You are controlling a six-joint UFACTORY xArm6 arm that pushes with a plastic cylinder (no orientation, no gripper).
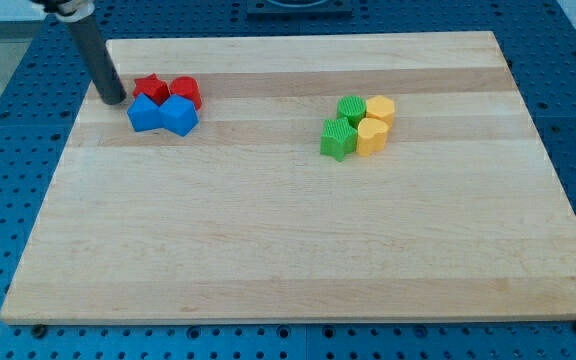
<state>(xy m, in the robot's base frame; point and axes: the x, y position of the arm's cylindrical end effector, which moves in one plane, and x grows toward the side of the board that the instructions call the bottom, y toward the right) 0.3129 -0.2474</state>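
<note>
My tip (114, 99) rests on the wooden board (298, 250) near its top left corner. It stands just left of a tight cluster of blocks, a small gap away. Nearest to it are the red star block (151, 88) and the blue block (145, 113) below that. A red round block (186, 91) and a blue cube-like block (179, 115) complete that cluster on the right. Farther right lies a second cluster: a green round block (351, 108), a green star block (337, 139), a yellow hexagonal block (380, 108) and a yellow block (371, 137).
The board sits on a blue perforated table (8, 130) that shows on all sides. The dark rod slants up to the view's top left corner.
</note>
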